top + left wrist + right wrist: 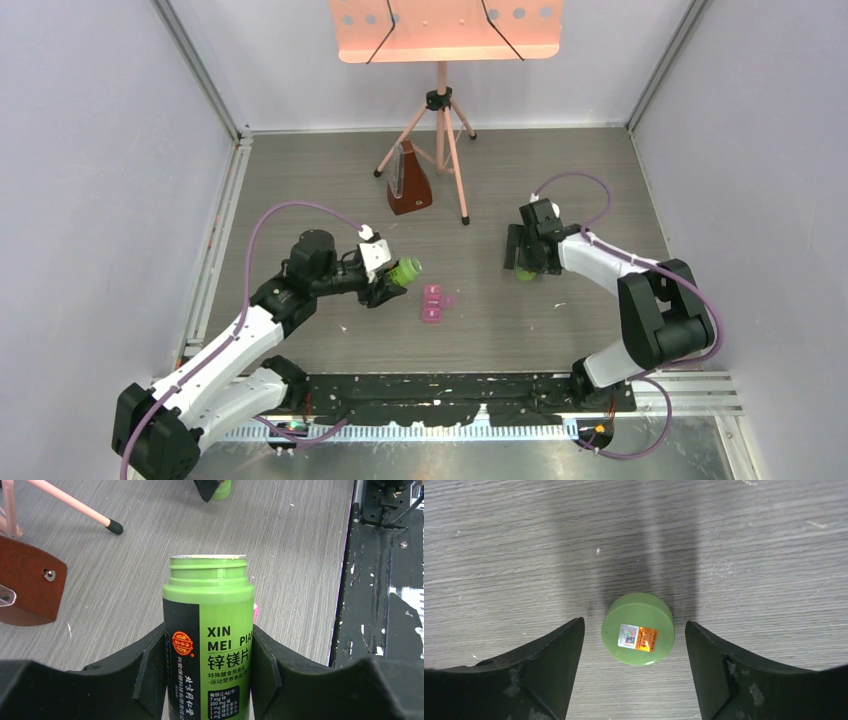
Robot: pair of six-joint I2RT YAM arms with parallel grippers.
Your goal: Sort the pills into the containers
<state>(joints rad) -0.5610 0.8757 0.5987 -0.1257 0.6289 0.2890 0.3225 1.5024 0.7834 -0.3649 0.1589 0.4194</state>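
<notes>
Left tool [390, 282]: clamped on the uncapped green bottle [207, 610], mouth pointing right. Pink pill box [436, 303]: lies on the tabletop [560, 170] just right of that mouth and slightly nearer, apart from it. Right tool [634, 625]: fingers apart, straddling the green cap [638, 628] without touching it, well right of the box. Pills: too small to tell.

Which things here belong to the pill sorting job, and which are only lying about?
For the job: pink pill box; open green bottle in the left gripper; green cap on the table, between the fingers of the open right gripper.
Lying about: wooden metronome; pink music stand.
</notes>
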